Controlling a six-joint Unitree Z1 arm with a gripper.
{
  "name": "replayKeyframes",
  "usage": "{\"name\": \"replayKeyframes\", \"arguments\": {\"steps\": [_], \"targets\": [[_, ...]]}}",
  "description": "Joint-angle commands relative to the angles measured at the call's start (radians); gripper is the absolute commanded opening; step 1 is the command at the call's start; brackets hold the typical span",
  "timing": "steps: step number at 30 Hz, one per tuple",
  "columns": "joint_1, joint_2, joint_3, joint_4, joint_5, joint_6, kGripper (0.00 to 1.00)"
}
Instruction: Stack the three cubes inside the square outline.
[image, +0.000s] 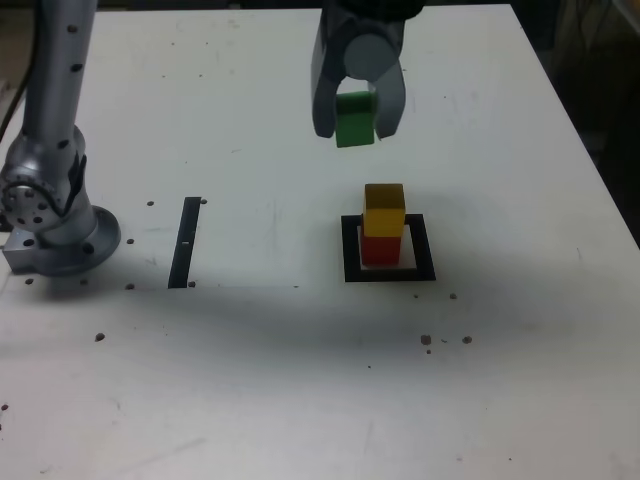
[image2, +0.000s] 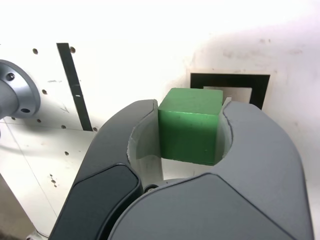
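Observation:
My gripper (image: 356, 130) hangs in the air, shut on the green cube (image: 354, 120), which fills the space between the two grey fingers (image2: 250, 145) in the wrist view, where the green cube (image2: 191, 124) shows one face and its top. Below and a little to the exterior view's right, the yellow cube (image: 384, 209) sits on the red cube (image: 378, 248) inside the square outline (image: 352, 250). The held cube is well above that two-cube stack, apart from it. In the wrist view the square outline (image2: 200, 82) shows behind the green cube; the stack is hidden there.
The arm's silver base (image: 50, 215) stands at the exterior view's left. A thin black strip (image: 185, 242) lies between the base and the outline. Small dark holes dot the white table (image: 300, 380). The table's far-right edge meets a dark background.

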Motion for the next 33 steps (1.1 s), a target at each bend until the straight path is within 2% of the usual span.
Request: {"name": "replayKeyframes", "arguments": {"steps": [1,14,33], "targets": [[-0.015,0.01,-0.008,0.016,-0.003,-0.007,0.29],[-0.1,0.044,-0.049,0.017,-0.025,-0.041,0.29],[-0.143,0.086,-0.074,0.017,-0.051,-0.054,0.29]]}}
